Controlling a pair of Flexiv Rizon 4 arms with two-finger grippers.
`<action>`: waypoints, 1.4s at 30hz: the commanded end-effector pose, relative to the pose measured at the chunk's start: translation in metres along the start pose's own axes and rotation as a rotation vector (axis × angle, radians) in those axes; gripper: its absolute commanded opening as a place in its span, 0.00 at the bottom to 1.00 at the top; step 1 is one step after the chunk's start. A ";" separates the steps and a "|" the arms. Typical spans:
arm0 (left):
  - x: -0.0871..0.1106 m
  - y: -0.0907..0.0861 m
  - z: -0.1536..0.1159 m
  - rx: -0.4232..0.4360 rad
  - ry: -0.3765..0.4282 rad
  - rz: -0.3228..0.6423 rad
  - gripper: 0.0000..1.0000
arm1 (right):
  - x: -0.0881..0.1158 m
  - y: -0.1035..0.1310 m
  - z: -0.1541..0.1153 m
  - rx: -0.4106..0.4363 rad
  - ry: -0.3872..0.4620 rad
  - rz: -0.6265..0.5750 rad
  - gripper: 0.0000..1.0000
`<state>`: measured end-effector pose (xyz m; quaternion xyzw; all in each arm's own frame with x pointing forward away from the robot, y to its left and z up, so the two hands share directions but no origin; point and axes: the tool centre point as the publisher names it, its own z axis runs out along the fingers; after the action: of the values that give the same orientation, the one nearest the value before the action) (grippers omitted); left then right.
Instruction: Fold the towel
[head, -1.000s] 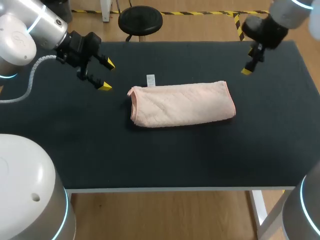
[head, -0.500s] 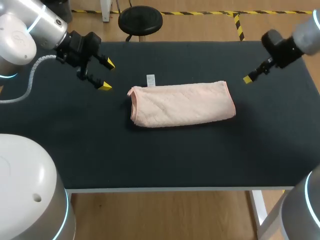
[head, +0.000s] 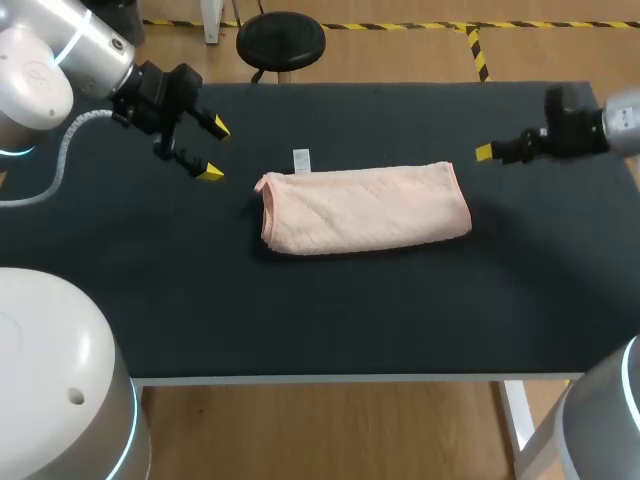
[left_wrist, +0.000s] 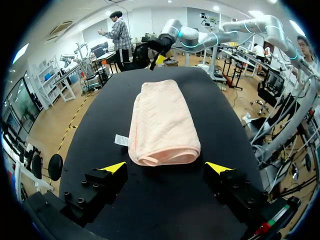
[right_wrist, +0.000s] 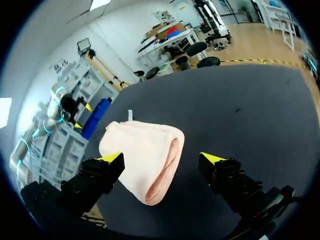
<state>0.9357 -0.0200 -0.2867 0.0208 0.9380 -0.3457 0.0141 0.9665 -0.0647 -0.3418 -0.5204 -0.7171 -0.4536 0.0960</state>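
Looking at a pink towel (head: 365, 208) lying mid-way across the black table (head: 330, 330) — already folded down into a long, thick strip, several layers deep judging by the rounded fold at the end nearest the left gripper (head: 214, 150). Can make out stacked lips of cloth at that end in the left wrist view, plus a pink hem along the opposite end. Also spotted a small white tag (head: 301, 160) poking out from the towel's far edge, close to that left end.

Guessing mostly done with the folding. Probably leaves one last fold, end over end, to turn the strip into a squarer packet — or maybe nothing at all, hard to call from the task line alone. Looks reasonably tidy either way, with only a slight flare toward the right end.

Not holding anything on either side. Got the left gripper hovering off the towel's left end, a bit toward the far side, fingers spread wide with nothing between them. Got the right gripper (head: 486, 152) still moving just off the towel's far right corner, pointing back at the towel, near but apart; fingers (right_wrist: 112, 157) spread wide too going by its own wrist view, touching nothing.

As for the surface under the towel: dark, matte, looks like felt or a mat, with a thin pale edge along the front. Should grip the cloth a little during a lift, so less sliding. Nothing worth adding about the room past the table edge.
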 end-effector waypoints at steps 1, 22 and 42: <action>0.000 0.001 0.001 0.002 -0.002 0.002 1.00 | -0.003 -0.009 0.006 0.082 0.037 0.248 1.00; 0.000 0.001 0.001 0.002 -0.002 0.002 1.00 | -0.004 -0.034 0.048 0.466 0.040 0.139 1.00; 0.000 0.001 0.001 0.002 -0.002 0.002 1.00 | 0.003 -0.061 0.065 0.413 -0.019 0.182 1.00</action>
<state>0.9358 -0.0200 -0.2863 0.0209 0.9383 -0.3450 0.0139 0.9430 -0.0171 -0.4056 -0.5520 -0.7519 -0.2703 0.2386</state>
